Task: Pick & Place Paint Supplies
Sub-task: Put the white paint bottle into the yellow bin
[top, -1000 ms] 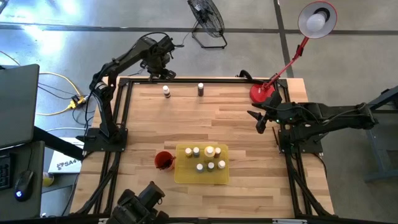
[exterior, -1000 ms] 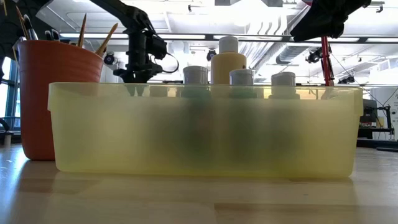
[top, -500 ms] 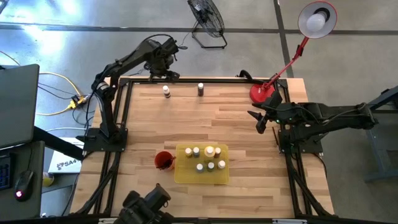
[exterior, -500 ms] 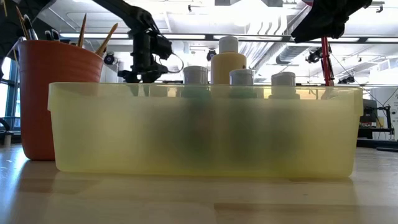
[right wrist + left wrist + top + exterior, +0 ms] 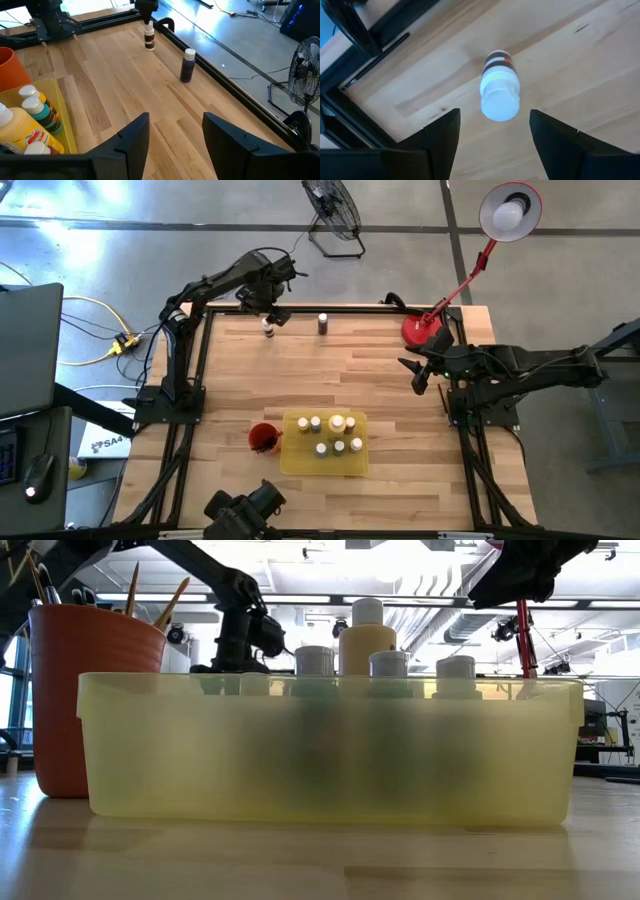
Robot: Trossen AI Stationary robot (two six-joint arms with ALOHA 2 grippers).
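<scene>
A small white-capped paint bottle (image 5: 267, 327) stands upright on its base near the table's far edge. My left gripper (image 5: 272, 310) hovers just above it, open; in the left wrist view the two fingers stand apart on either side of the bottle (image 5: 500, 92), without touching it. A dark bottle (image 5: 322, 323) stands to its right, also seen as the dark bottle (image 5: 187, 65) in the right wrist view. Several capped bottles stand in the yellow tray (image 5: 300, 465). The red cup (image 5: 262, 437) holds brushes. My right gripper (image 5: 418, 375) waits open at the table's right edge.
A red lamp's base (image 5: 425, 330) sits on the far right corner, its arm rising over the far edge. Black frame rails (image 5: 330, 307) run along the table's edges. A fan (image 5: 333, 210) stands on the floor beyond. Bare wood (image 5: 340, 375) lies between the far bottles and the tray.
My left gripper has moved from beyond the far edge slightly toward the table's near side and has come down over the white-capped bottle. The bottles, tray and cup have stayed in place.
</scene>
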